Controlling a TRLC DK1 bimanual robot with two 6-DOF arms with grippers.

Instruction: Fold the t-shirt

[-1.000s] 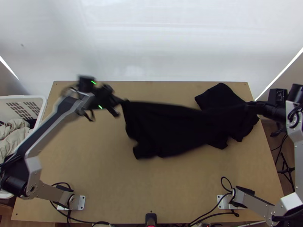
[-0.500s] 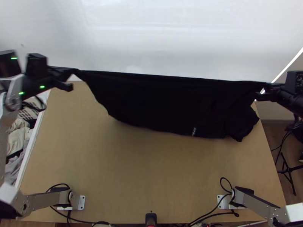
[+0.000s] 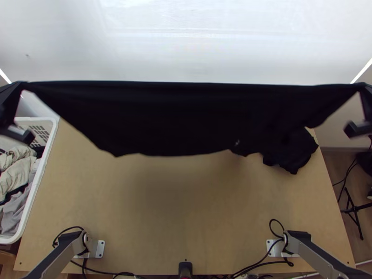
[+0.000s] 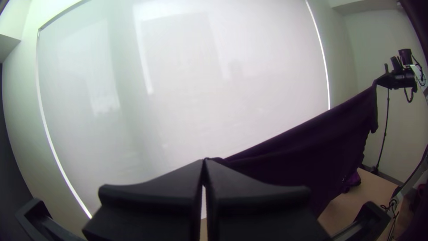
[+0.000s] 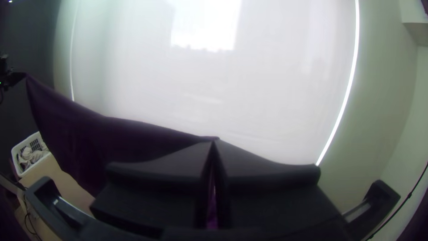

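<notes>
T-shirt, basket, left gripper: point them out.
T-shirt (image 3: 186, 121): top view, middle of the hanging cloth.
Basket (image 3: 37, 120): top view, far rim.
Left gripper (image 4: 205, 162): left wrist view, between its fingertips.

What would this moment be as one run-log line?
left gripper: pinching t-shirt; right gripper: pinching t-shirt; t-shirt: raised, upper edge taut between grippers

A white plastic basket (image 3: 41, 160) stands beside the surface (image 3: 186, 214), along its left edge, with holes in its far wall. Rumpled clothes lie in it, cream (image 3: 16, 172), grey (image 3: 14, 211) and some black. A pale blind (image 3: 186, 42) hangs beyond the far edge. Past the right edge, a black stand (image 3: 355, 211) rests on the wooden floor (image 3: 335, 179)
</notes>
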